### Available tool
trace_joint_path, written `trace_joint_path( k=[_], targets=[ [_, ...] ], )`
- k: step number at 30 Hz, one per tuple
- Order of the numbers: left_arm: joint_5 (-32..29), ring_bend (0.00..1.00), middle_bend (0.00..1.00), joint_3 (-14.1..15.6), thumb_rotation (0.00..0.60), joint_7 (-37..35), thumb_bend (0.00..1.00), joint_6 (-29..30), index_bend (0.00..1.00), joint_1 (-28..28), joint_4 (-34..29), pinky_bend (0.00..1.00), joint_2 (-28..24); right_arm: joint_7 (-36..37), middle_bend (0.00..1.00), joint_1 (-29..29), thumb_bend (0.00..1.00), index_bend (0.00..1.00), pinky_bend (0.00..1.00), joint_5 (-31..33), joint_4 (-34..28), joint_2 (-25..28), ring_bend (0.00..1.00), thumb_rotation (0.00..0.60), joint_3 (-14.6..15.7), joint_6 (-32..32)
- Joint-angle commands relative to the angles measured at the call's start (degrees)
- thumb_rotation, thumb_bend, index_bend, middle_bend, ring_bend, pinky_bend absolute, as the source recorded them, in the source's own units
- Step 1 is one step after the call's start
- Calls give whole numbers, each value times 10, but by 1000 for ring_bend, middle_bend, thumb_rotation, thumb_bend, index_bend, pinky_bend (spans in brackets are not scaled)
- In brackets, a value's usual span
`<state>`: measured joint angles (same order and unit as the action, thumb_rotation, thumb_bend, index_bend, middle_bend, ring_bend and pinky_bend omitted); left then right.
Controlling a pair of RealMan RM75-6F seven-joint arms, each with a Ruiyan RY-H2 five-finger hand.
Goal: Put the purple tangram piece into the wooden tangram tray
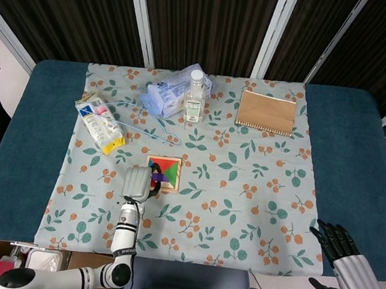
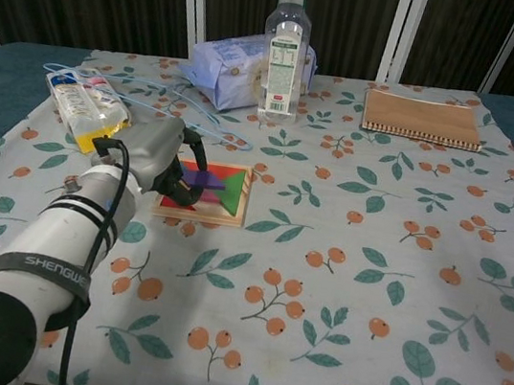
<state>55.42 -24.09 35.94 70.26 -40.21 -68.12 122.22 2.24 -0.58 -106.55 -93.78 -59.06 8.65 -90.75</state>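
Across the blue table (image 1: pixel 355 160) a floral cloth (image 1: pixel 241 211) is spread, and everything else is laid on it. Over the cloth's near-left part the left arm (image 2: pixel 53 259) is stretched forward, white and grey, with a black cable run along it. Its left hand (image 2: pixel 157 164) is held over the left edge of the wooden tangram tray (image 2: pixel 231 216), which is set flat near the middle of the cloth and partly hidden by that hand. At the table's near-right corner the right hand (image 1: pixel 347 260) is seen from the head view only, kept well apart from the tray, with its dark fingers (image 1: pixel 333 236) spread and nothing held in them.

Toward the far side a brown notebook (image 2: pixel 423 119) is laid at the right, and a blue-and-white packet (image 2: pixel 229 67) at the centre-left, with a clear bottle (image 2: pixel 286 47) stood upright just beside it. A yellow-ended pouch (image 2: pixel 86 109) is placed at the far left, and a thin pale-blue hanger (image 2: pixel 155 100) is laid between pouch and packet.

The purple tangram piece (image 2: pixel 203 181) is pinched in the fingers (image 2: pixel 181 181) of the left hand, above the coloured pieces already seated in the tray; whether it is touching them cannot be told.
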Motion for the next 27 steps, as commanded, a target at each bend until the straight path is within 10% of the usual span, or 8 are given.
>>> trace_joint_path(
  k=[1,27],
  targets=[
    [-3,1000,1000,0,600,9,374,5,533,-7,4,1000,9,0,0,0,160,0,0,0,0,0,0,600,0,1],
    [-21,1000,1000,7,600,41,381,9,408,-20,37,1000,36,10,0,0,160,0,0,-6,4,3,0,600,2,-5]
  ],
)
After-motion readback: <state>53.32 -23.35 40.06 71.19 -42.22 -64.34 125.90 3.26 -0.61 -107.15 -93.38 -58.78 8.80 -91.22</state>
